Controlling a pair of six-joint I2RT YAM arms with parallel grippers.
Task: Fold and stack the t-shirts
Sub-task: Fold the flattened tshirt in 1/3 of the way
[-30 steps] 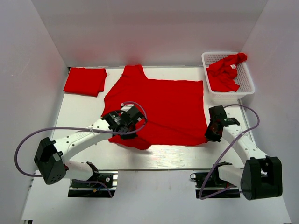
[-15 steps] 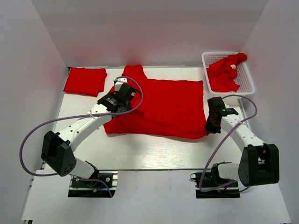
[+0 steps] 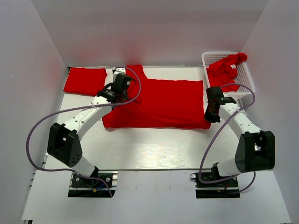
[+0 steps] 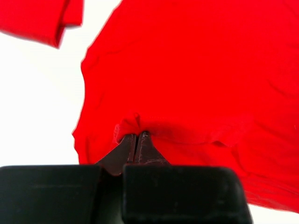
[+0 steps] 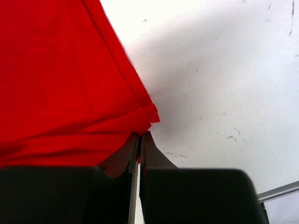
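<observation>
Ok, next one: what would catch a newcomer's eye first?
A large red t-shirt lies spread across the middle of the table, with the left gripper and right gripper each shut on its edge, one at either side. A folded red shirt sits at the far left corner, and a white basket at the far right holds a crumpled red shirt.

Both white-linked, black-jointed arms reach toward the far edge of the table (image 3: 140,149). The left arm (image 3: 81,120) bows out toward the left edge, wrist turned inward. The black two-finger left gripper (image 4: 136,135) has its jaws pressed together on a pinched ridge of the soft red t-shirt (image 4: 196,70). The right arm (image 3: 239,125) runs along the right edge. The black right gripper (image 5: 140,134) is likewise closed, nipping a corner of that shirt.
</observation>
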